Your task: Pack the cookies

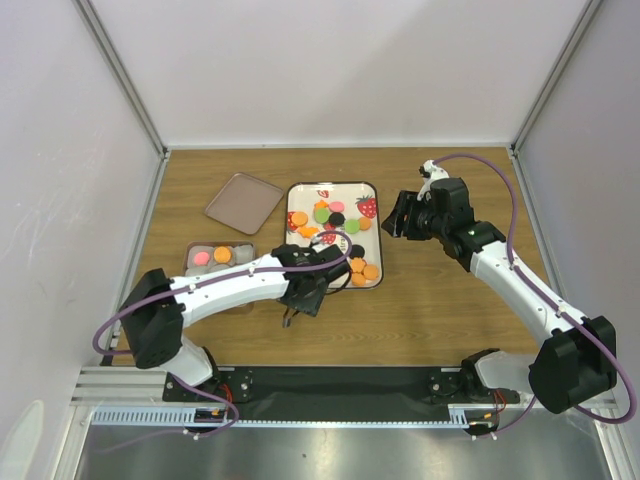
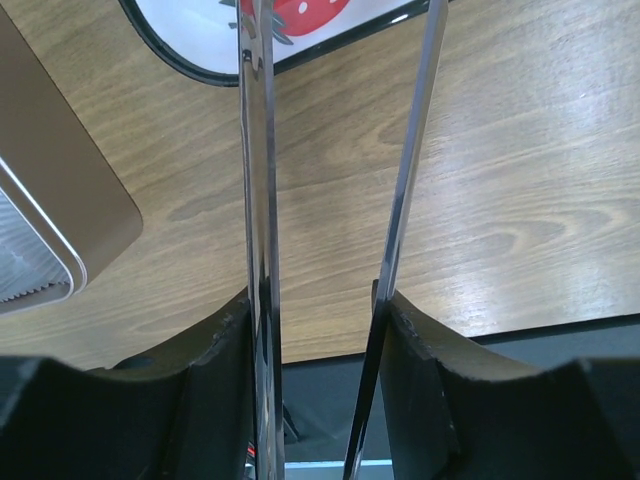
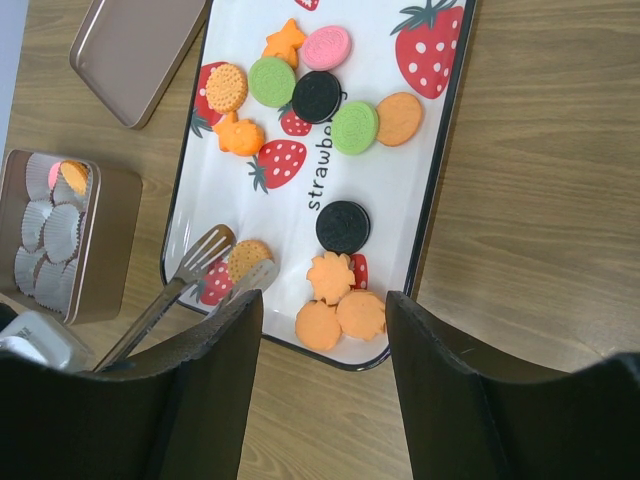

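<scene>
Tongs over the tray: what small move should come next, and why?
Probably the left gripper should squeeze the tongs shut on the orange cookie. In the right wrist view their tips sit either side of it on the tray. The tin beside the tray has empty paper cups.

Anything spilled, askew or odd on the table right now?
Nothing stands out. All cookies lie on the tray or in the tin, none on the table. The lid sits off, angled, left of the tray. The tongs straddle one orange cookie.
</scene>
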Robot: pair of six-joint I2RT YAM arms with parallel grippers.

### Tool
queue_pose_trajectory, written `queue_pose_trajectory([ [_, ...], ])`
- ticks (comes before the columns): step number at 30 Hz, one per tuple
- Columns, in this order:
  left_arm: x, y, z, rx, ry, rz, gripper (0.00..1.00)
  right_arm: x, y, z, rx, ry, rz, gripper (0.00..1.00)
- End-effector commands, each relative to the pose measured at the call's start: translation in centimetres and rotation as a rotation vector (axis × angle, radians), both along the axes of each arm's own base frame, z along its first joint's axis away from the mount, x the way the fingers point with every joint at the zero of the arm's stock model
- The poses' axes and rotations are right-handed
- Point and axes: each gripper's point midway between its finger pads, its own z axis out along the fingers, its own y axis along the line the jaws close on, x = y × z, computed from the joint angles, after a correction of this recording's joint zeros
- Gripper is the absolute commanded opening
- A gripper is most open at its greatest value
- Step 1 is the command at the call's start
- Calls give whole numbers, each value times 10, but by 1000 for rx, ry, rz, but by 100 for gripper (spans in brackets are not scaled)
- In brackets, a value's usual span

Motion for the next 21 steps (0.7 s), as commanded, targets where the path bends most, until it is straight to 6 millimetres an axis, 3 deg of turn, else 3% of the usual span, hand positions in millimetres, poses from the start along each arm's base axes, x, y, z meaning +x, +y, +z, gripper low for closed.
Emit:
queue_pose_trajectory([
  [1,0,2,-2,36,-11,-38,50,4,1,5,-2,-26,10,58],
  [9,0,2,-4,62,-17,-51,46,4,1,4,-4,-24,12,58],
  [21,30,13,45,-3,-147,36,36,3,0,6,-3,-26,9,58],
])
